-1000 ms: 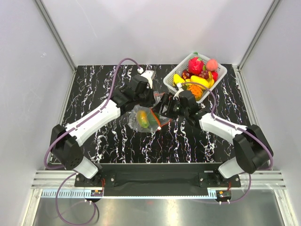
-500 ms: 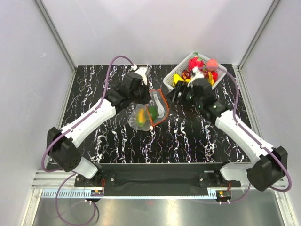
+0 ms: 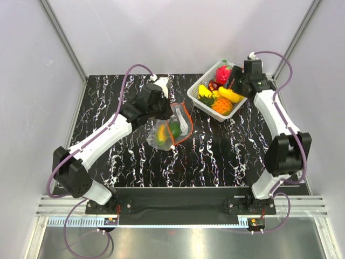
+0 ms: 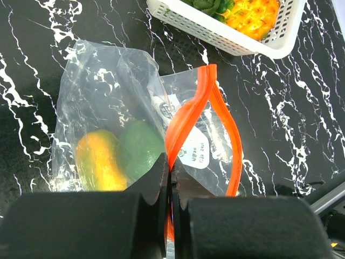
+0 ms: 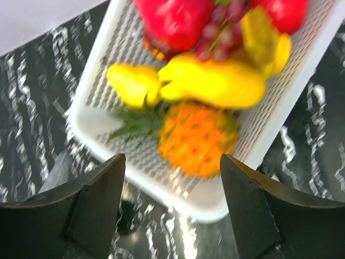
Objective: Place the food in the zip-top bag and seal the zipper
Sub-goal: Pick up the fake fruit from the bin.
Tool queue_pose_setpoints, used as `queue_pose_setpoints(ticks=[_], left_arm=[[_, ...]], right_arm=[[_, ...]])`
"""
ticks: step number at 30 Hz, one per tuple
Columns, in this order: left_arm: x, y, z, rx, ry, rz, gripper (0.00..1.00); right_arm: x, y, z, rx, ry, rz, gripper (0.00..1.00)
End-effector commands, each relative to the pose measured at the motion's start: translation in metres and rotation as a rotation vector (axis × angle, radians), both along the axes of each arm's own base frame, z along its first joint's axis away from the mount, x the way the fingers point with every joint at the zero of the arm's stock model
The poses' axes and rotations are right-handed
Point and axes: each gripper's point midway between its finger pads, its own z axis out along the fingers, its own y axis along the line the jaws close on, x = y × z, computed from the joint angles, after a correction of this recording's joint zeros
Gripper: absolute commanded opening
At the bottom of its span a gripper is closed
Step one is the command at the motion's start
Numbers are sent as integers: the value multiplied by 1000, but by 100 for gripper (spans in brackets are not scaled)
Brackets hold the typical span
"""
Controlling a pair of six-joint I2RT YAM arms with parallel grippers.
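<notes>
So that the crinkly clear bag [image 4: 102,91] gapes open, the left gripper [image 4: 168,167] pinches its red-orange zipper strip [image 4: 188,108]; the right gripper [image 5: 171,164], fingers apart and empty, hangs over glossy toy fruits [image 5: 215,81].

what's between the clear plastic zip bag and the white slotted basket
Only bare black marbled tabletop separates the clear zip-top bag from the white slotted basket, seen in the left wrist view.

Lab robot cell: white walls [image 3: 178,32], aluminium frame posts [image 3: 63,39].
</notes>
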Motion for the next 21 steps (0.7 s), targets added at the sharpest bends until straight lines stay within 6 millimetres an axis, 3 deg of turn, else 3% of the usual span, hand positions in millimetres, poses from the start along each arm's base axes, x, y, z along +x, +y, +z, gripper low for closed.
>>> queue_pose_setpoints(ticks=[1, 3, 5, 8, 9, 13, 16, 19, 21], left_arm=[[-5, 1, 20, -24, -53, -23, 4], [-4, 2, 18, -22, -55, -19, 4], [-4, 1, 18, -28, -59, -21, 4], [-2, -2, 17, -38, -66, -28, 4], [-2, -2, 16, -39, -65, -29, 4], [-2, -5, 14, -42, -57, -42, 4], [-3, -6, 15, -48, -62, -47, 4], [-1, -5, 15, -45, -70, -44, 4], [0, -5, 15, -41, -73, -42, 4]], right_arm=[[21, -40, 8, -67, -1, -70, 76], [31, -57, 2, -136, -11, -101, 68], [42, -63, 2, -231, -54, -41, 50], [54, -75, -19, -291, -20, -53, 46], [59, -77, -13, -300, -30, -59, 46], [74, -82, -24, -312, -5, -40, 47], [84, -72, -29, -294, -16, 21, 48], [94, -52, -24, -225, -88, 100, 56], [102, -45, -19, -203, -125, 124, 69]])
